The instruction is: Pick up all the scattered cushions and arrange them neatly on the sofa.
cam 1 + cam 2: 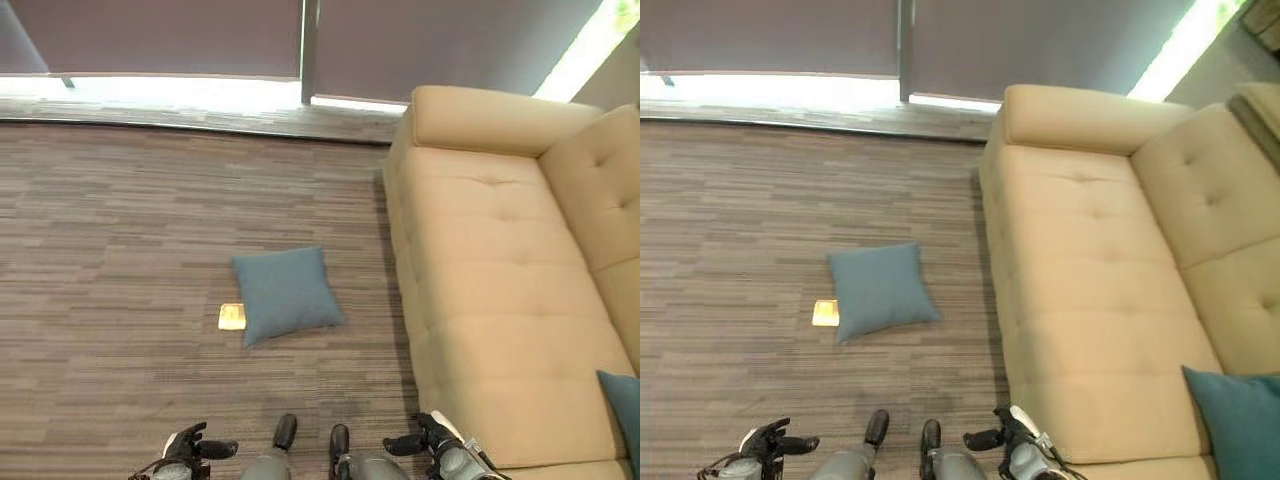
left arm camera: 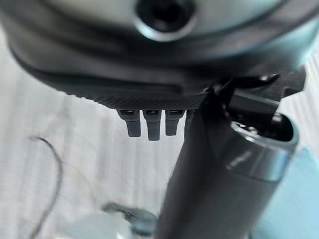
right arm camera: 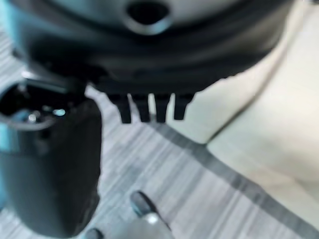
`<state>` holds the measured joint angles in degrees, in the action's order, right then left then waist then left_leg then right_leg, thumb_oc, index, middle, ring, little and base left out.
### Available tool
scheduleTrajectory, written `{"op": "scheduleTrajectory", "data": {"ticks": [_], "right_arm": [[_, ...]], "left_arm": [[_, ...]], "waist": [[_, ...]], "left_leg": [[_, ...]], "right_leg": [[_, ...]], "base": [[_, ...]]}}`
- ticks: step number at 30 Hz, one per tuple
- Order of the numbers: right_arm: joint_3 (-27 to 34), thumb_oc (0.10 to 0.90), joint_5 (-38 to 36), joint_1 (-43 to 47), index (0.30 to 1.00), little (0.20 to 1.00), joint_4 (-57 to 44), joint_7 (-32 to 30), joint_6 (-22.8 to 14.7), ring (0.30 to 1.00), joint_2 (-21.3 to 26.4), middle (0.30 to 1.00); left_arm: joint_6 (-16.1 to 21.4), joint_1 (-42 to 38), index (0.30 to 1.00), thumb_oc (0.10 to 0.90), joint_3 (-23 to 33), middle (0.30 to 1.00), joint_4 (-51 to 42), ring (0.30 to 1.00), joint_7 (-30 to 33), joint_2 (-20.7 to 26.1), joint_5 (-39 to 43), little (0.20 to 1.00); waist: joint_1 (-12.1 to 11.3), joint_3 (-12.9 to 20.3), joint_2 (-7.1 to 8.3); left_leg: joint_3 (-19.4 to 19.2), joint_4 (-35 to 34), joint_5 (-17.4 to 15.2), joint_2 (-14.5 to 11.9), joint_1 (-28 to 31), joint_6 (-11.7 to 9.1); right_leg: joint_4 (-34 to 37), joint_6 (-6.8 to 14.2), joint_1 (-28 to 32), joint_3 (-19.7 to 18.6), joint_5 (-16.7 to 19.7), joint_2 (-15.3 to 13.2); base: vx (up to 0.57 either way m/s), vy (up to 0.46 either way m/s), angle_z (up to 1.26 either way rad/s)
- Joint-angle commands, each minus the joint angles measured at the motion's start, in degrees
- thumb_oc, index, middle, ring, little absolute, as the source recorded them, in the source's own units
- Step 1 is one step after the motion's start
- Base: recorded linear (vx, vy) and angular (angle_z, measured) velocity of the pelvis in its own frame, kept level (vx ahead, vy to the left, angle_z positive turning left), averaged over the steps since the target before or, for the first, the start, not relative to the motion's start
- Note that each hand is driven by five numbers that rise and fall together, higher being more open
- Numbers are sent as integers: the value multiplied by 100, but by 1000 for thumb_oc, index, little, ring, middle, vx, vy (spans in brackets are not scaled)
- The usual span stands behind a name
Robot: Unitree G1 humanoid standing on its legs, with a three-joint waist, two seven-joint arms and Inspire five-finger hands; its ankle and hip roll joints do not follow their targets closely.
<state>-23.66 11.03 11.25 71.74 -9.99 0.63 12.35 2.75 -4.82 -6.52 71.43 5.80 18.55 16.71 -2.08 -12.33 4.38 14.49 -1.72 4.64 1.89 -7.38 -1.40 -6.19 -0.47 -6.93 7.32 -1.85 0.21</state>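
Note:
A blue-grey cushion (image 1: 285,293) lies flat on the carpet, a short way left of the beige sofa (image 1: 480,300). A second, teal cushion (image 1: 1240,425) rests on the sofa seat at its near right end, against the backrest. My left hand (image 1: 190,447) hangs low at the bottom edge, well short of the floor cushion. My right hand (image 1: 425,437) hangs beside the sofa's near front corner. In the left wrist view, straight fingers (image 2: 152,127) hold nothing, and the right hand's fingers (image 3: 149,107) are the same over carpet and sofa edge.
A small yellow square tile (image 1: 232,317) lies on the carpet, touching the floor cushion's left edge. Window blinds and a low sill (image 1: 200,95) run along the far wall. Open striped carpet (image 1: 110,250) spreads to the left.

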Motion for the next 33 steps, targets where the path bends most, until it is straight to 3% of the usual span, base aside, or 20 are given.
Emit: {"op": "scheduleTrajectory", "data": {"ticks": [1,3,4,5,6,7,8,9,10,14,17,18,19,21,24,29,33], "right_arm": [[-137,800,27,-149,900,900,43,-127,85,900,196,900],[-166,800,34,-120,900,900,34,-145,85,900,231,900],[-118,800,36,-168,900,900,85,-180,98,900,256,900],[-117,800,36,-166,900,900,86,-180,98,900,256,900],[-105,800,38,-168,900,900,95,-196,114,900,269,900],[-91,800,28,-144,900,900,132,-195,145,900,270,900],[-92,800,27,-144,900,900,132,-195,145,900,270,900],[-60,800,16,-143,900,900,143,-186,143,900,247,900],[-50,800,33,-149,900,900,154,-177,149,900,227,900],[-83,800,112,-184,900,900,216,-150,165,900,121,900],[-80,800,129,-209,900,900,183,-118,166,900,82,900],[-65,800,142,-219,900,900,135,-93,169,900,65,900],[-65,800,142,-219,900,900,135,-93,169,900,66,900],[-76,800,155,-167,900,900,95,-68,178,900,41,900],[-132,800,166,-144,900,900,3,-64,143,900,6,900],[-156,800,197,-137,900,900,12,-40,181,900,9,900],[-114,800,220,-147,900,900,-12,-28,202,900,115,900]], "left_arm": [[190,-150,900,800,17,900,-37,900,101,43,-59,900],[167,-109,900,800,76,900,72,900,136,-29,-32,900],[148,-49,900,800,70,900,151,900,165,-127,34,900],[148,-50,900,800,70,900,151,900,165,-127,34,900],[129,-35,900,800,52,900,154,900,162,-168,54,900],[108,10,900,800,76,900,132,900,158,-236,22,900],[108,12,900,800,77,900,130,900,158,-237,21,900],[85,52,900,800,79,900,97,900,136,-237,-73,900],[71,65,900,800,76,900,80,900,124,-229,-147,900],[56,104,900,800,87,900,35,900,117,-168,-276,900],[39,111,900,800,119,900,40,900,108,-116,-319,900],[28,113,900,800,132,900,49,900,92,-72,-343,900],[28,113,900,800,132,900,49,900,92,-72,-343,900],[6,85,900,800,145,900,55,900,84,-19,-366,900],[4,57,900,800,149,900,31,900,82,67,-382,900],[13,105,900,800,261,900,64,900,120,110,-251,900],[24,81,900,800,256,900,135,900,104,59,-221,900]], "waist": [[188,114,391],[213,64,388],[256,7,365],[268,20,365],[314,11,360],[415,36,346],[407,37,344],[436,62,366],[444,98,379],[387,220,524],[339,277,544],[339,261,505],[337,261,506],[377,168,467],[408,94,374],[425,124,413],[560,137,418]], "left_leg": [[-485,456,-578,192,-164,-138],[-503,703,-646,189,-315,-199],[-883,860,-650,67,-422,-215],[-874,855,-637,72,-441,-213],[-1299,944,-633,-73,-506,-196],[-2147,981,-707,-393,-409,-77],[-2155,992,-716,-399,-412,-78],[-2515,1094,-791,-506,-368,-45],[-2575,1075,-845,-507,-312,-22],[-2497,1179,-1040,-449,-284,81],[-2420,1153,-1169,-347,-221,199],[-2374,1116,-1263,-251,-85,305],[-2377,1115,-1264,-250,-84,305],[-2325,1101,-1329,-171,53,422],[-2237,1100,-1375,-191,216,479],[-2261,909,-1506,-127,639,419],[-2135,739,-1597,-11,971,336]], "right_leg": [[130,540,21,-130,-243,-424],[302,497,114,-47,-202,-415],[387,466,252,185,-233,-456],[392,468,238,195,-225,-459],[430,454,271,318,-234,-503],[532,465,356,489,-210,-539],[535,465,355,480,-206,-535],[554,468,441,519,-207,-542],[554,476,461,523,-208,-534],[465,537,550,470,-312,-590],[85,626,505,416,-403,-675],[-494,722,344,359,-350,-785],[-498,723,341,357,-352,-786],[-1259,856,75,209,-51,-891],[-1975,830,-321,60,29,-849],[-951,734,-501,642,113,-1038],[-175,806,-745,705,393,-876]], "base": [[4,-184,50],[-16,-154,43],[-19,-61,49],[-20,-69,62],[20,5,82],[22,3,104],[81,11,104],[113,13,70],[163,28,26],[183,76,-18],[157,177,-21],[122,189,-5],[114,203,-15],[84,150,-15],[126,108,-4],[208,1,-3],[237,-51,-24]]}}
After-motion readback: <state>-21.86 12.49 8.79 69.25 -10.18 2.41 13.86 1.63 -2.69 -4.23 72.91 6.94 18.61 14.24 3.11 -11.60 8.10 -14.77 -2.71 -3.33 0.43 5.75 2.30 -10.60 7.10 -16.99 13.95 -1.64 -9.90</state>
